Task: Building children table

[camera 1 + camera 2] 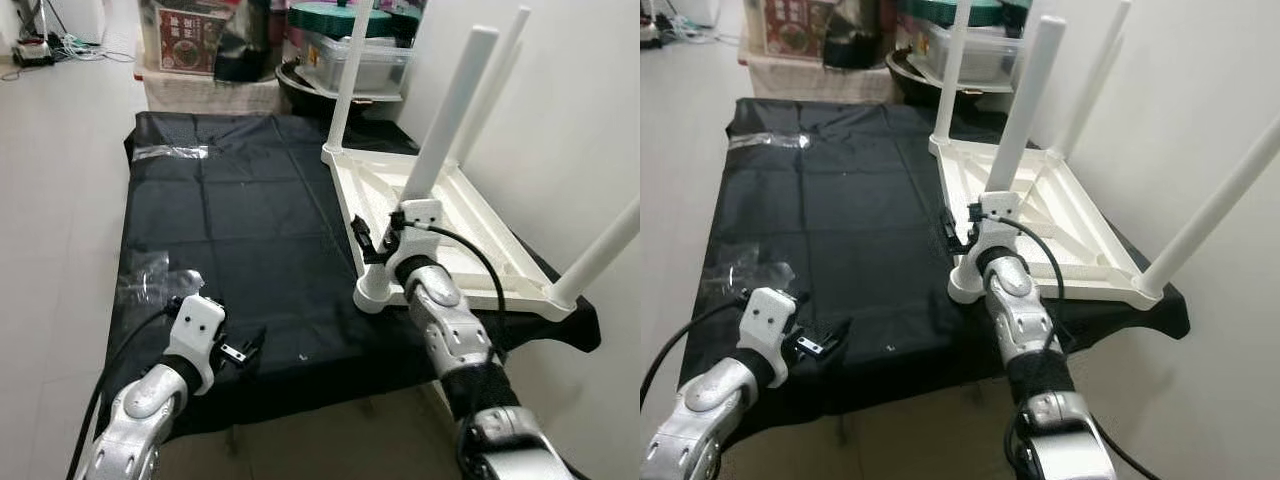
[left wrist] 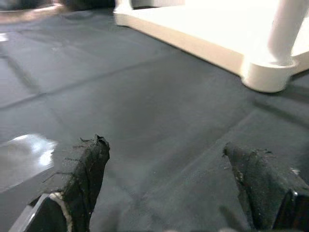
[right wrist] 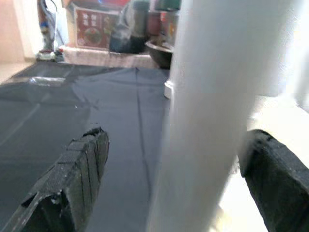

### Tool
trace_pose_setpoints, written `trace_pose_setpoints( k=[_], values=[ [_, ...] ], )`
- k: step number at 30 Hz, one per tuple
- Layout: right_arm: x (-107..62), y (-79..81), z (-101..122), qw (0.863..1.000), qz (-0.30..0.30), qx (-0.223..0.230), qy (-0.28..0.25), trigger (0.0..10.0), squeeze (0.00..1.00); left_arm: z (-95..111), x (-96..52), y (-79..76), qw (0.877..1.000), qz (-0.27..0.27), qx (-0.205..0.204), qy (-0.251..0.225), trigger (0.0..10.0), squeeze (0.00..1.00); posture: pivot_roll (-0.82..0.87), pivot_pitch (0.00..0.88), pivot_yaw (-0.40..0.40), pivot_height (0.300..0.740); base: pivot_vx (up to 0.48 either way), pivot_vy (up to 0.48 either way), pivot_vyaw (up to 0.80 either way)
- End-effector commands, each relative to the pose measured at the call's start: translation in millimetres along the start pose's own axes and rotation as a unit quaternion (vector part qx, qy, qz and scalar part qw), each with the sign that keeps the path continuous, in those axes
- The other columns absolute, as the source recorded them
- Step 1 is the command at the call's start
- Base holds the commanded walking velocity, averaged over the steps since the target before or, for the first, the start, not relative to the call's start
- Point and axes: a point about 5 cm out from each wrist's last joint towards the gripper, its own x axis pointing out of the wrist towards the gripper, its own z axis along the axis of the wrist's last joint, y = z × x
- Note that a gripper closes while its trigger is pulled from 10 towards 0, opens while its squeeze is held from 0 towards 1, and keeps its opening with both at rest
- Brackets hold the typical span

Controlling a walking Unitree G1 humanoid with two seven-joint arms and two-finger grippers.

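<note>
Fingers (image 3: 82,174) of the right gripper (image 1: 378,243) stand wide on both sides of the near white leg (image 1: 448,115), not closed on it. This leg belongs to the table (image 1: 470,235), which lies upside down on the right part of a black cloth (image 1: 230,230). On the near left, the left gripper (image 1: 243,350) hovers over the cloth with wide fingers.

A big black cloth (image 1: 230,230) covers a table top above the pale floor (image 1: 60,180). A white wall (image 1: 560,120) stands on the right. Boxes (image 1: 185,40) and a dark bowl (image 1: 315,95) sit at the back.
</note>
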Motion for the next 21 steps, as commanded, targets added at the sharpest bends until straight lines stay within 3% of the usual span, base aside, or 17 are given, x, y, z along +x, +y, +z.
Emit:
trace_pose_setpoints(
  k=[1, 3, 4, 10, 11, 12, 14, 15, 17, 18, 21],
  values=[
    [-3.3, -5.1, 4, 1.000, -0.011, -0.008, 0.002, 10.0, 1.00, 0, 0.2, -4.7, 1.000, -0.001, -0.001, 0.003, 10.0, 0.00, 0.10, 0.000, -0.155, 0.740, 0.000, 0.000, 0.00],
    [-25.4, -4.2, -1, 1.000, 0.008, -0.008, 0.020, 10.0, 1.00, 4, -4.1, -8.5, 1.000, 0.008, -0.003, -0.004, 10.0, 0.00, 0.09, 0.000, -0.142, 0.740, 0.000, 0.000, 0.00],
    [-36.2, -0.6, -5, 0.999, 0.024, -0.001, 0.036, 10.0, 0.00, 6, -7.1, -11.8, 1.000, 0.011, -0.003, -0.007, 10.0, 0.00, 0.08, 0.000, -0.132, 0.740, 0.000, 0.000, 0.00],
    [-49.7, 3.5, -13, 0.997, 0.036, 0.006, 0.065, 10.0, 0.00, 10, -11.7, -15.3, 1.000, 0.020, 0.002, -0.013, 10.0, 0.00, 0.08, 0.000, -0.130, 0.740, 0.000, 0.000, 0.00],
    [-54.4, 4.7, -16, 0.996, 0.037, 0.020, 0.080, 10.0, 0.00, 12, -13.7, -15.4, 0.999, 0.030, 0.006, -0.016, 10.0, 0.00, 0.08, 0.000, -0.126, 0.740, 0.000, 0.000, 0.00],
    [-58.3, 0.1, -25, 0.991, 0.026, 0.024, 0.128, 10.0, 0.00, 15, -16.5, -12.9, 0.998, 0.054, 0.012, -0.021, 10.0, 0.00, 0.08, 0.000, -0.126, 0.740, 0.000, 0.000, 0.00],
    [-58.3, 0.1, -25, 0.991, 0.026, 0.024, 0.128, 10.0, 0.00, 15, -16.5, -12.9, 0.998, 0.054, 0.012, -0.021, 10.0, 0.00, 0.08, 0.000, -0.126, 0.740, 0.000, 0.000, 0.00],
    [-62.8, -4.1, -31, 0.986, 0.015, 0.028, 0.164, 10.0, 0.00, 17, -19.1, -10.6, 0.997, 0.076, 0.018, -0.023, 10.0, 0.00, 0.08, 0.000, -0.126, 0.740, 0.000, 0.000, 0.00],
    [-66.0, -11.0, -37, 0.981, -0.016, 0.002, 0.194, 10.0, 0.00, 19, -21.5, -8.5, 0.995, 0.095, 0.021, -0.023, 10.0, 0.00, 0.08, 0.000, -0.127, 0.740, 0.000, 0.000, 0.00],
    [-67.6, -16.7, -45, 0.972, -0.036, -0.031, 0.229, 10.0, 0.00, 19, -24.2, -7.2, 0.994, 0.108, 0.019, -0.025, 10.0, 0.00, 0.08, 0.000, -0.125, 0.740, 0.000, 0.000, 0.00],
    [-69.0, -17.9, -45, 0.974, -0.036, -0.045, 0.219, 10.0, 0.00, 19, -26.6, -7.8, 0.993, 0.113, 0.018, -0.024, 10.0, 0.00, 0.08, 0.000, -0.127, 0.740, 0.000, 0.000, 0.00]
  ],
)
